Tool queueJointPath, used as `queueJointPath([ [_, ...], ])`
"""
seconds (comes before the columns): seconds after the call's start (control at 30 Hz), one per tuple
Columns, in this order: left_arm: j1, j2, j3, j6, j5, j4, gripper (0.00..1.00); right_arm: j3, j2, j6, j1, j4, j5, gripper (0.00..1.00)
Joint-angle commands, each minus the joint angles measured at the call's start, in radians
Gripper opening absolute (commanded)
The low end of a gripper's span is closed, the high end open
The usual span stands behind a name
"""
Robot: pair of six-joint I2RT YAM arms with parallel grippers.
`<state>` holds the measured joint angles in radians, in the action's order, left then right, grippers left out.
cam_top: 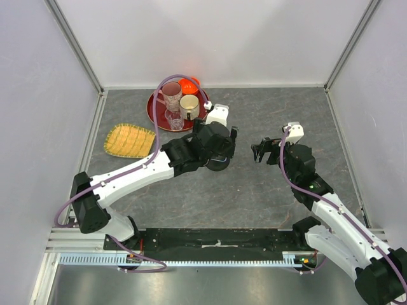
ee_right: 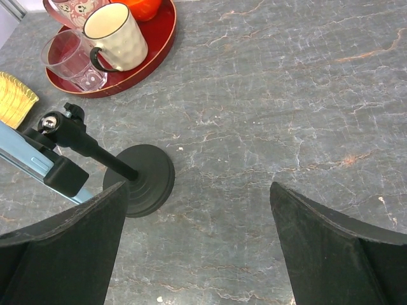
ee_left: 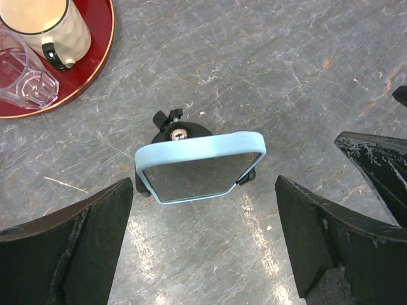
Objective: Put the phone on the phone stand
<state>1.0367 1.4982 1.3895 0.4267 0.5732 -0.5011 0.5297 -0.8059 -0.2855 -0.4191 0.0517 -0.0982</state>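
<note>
Phone point(ee_left: 200, 166) is sitting in the cradle of the phone stand point(ee_left: 173, 127), screen tilted up. It's right between the fingers of the left gripper point(ee_left: 203, 185), which are spread wide and not touching it. Right gripper point(ee_right: 197, 187) is wide open too, holding nothing, with the stand's base down on the table to its left.

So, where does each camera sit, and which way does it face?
Top external: high behind the robot, facing down at the table; both arms show.
Left wrist: above the phone on the phone stand, facing down; the open left claw's fingers frame it.
Right wrist: beside the stand, facing down at the table; the right claw's fingers show.
Both wrist views share phone, stand and red tray.
</note>
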Motion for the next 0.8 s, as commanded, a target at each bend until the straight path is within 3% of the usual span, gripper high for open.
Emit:
queueJointPath([
  [0.0,0.006,0.034,0.060,0.007,0.054,0.056,0.99,-0.007,0.016,0.000,0.002,0.040,0.006,0.98],
  [0.53,0.006,0.134,0.131,0.030,0.169,0.007,0.99,-0.013,0.025,0.006,0.000,0.040,0.014,0.98],
  [0.7,0.006,0.142,0.125,0.037,0.188,0.010,0.88,-0.014,0.025,0.008,0.002,0.040,0.012,0.98],
  [0.77,0.006,0.142,0.123,0.035,0.186,0.010,0.75,-0.014,0.025,0.008,0.002,0.040,0.011,0.98],
])
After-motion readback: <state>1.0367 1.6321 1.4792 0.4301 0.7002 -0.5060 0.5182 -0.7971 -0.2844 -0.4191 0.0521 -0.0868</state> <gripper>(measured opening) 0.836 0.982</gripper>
